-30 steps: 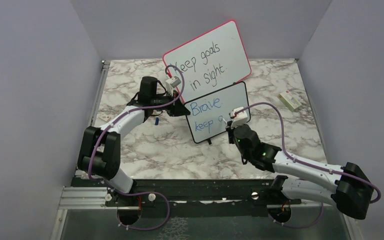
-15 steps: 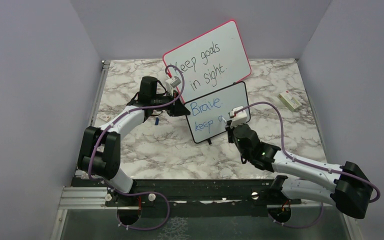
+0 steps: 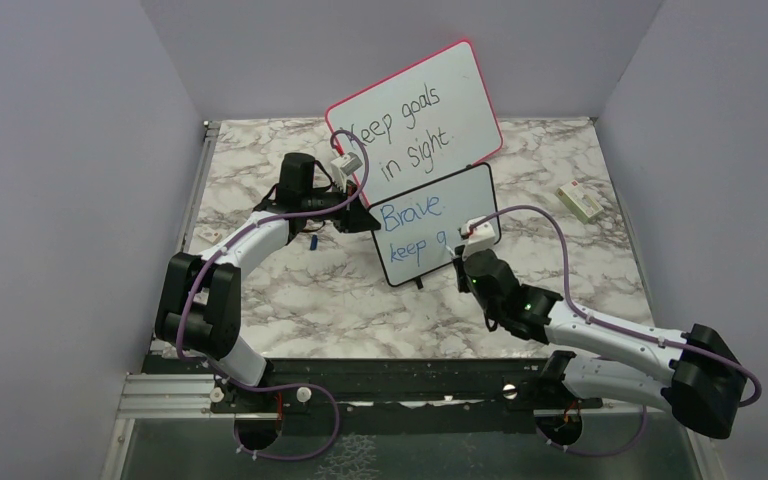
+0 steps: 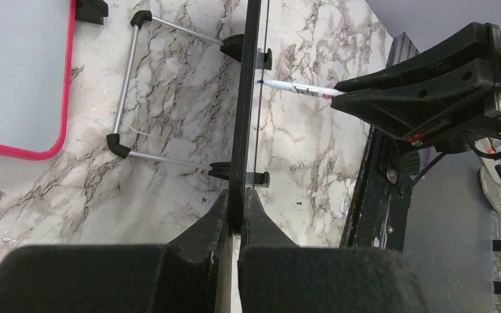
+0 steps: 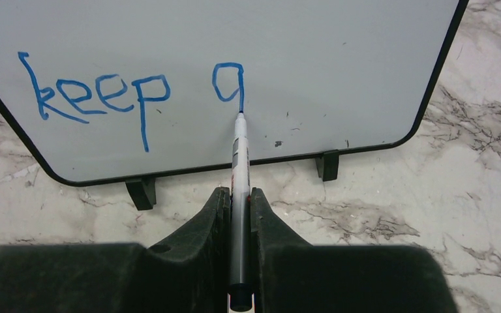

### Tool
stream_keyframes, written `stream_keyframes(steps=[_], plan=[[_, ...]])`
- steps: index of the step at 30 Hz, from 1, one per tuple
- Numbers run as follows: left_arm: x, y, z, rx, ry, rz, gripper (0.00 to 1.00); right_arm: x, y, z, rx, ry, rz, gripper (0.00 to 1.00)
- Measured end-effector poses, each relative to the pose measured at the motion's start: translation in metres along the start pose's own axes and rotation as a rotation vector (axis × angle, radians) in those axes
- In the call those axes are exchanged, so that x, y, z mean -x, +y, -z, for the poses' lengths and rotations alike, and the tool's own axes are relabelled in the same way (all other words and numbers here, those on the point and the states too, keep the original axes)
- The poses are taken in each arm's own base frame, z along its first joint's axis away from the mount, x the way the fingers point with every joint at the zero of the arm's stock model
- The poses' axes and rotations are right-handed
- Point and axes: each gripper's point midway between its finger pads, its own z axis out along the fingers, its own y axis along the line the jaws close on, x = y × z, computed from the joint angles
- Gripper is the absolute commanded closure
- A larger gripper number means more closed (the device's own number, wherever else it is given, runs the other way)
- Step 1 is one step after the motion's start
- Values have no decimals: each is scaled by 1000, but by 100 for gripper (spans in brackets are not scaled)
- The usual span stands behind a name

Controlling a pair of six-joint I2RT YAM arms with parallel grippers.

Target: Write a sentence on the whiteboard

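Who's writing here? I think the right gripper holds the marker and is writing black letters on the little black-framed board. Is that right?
Not quite: the letters are blue, not black. The right wrist view shows a blue "keep g", with the marker tip at the g's tail. The rest is right: the right gripper is shut on the marker, writing on the little black-framed whiteboard.

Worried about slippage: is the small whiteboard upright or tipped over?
Upright: the whiteboard stands on its feet, left end effector clamped on its edge.

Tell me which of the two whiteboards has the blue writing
The smaller black-framed whiteboard in front, held at its edge by the left gripper; the larger pink-framed board behind it carries black writing.
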Motion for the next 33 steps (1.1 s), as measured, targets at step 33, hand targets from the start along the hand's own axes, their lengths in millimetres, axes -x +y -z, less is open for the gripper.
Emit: stream_keyframes(steps=[33], plan=[[0,1,0,7,0,-3,100,14,11,8,80,-37,-52,99]])
